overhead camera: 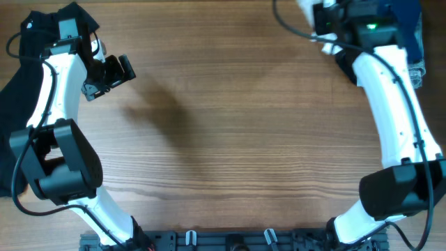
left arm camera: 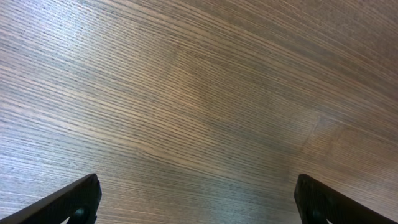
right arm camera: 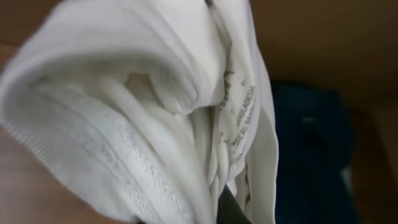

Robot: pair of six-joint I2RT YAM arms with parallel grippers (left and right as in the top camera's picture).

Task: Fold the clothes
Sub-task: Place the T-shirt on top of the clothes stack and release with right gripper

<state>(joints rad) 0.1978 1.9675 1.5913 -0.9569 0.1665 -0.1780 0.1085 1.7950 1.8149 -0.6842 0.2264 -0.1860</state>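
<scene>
The white T-shirt [right arm camera: 143,106] fills the right wrist view as a bunched hanging mass, with ribbed collar and a neck label showing. Black lettering is visible. My right gripper [right arm camera: 225,210] is shut on it, with one dark finger showing among the folds. In the overhead view the right gripper [overhead camera: 315,19] is at the far top edge, with a bit of the white T-shirt [overhead camera: 305,7] beside it. My left gripper [overhead camera: 117,70] is open and empty above the bare wood at the left. In the left wrist view, the left gripper [left arm camera: 199,190] shows only wood between its fingers.
A long black garment [overhead camera: 12,97] lies at the table's far left, under the left arm. Folded navy-blue cloth [overhead camera: 412,35] sits at the far right corner behind the right arm and also shows in the right wrist view [right arm camera: 311,143]. The wooden table [overhead camera: 237,132] spans the middle.
</scene>
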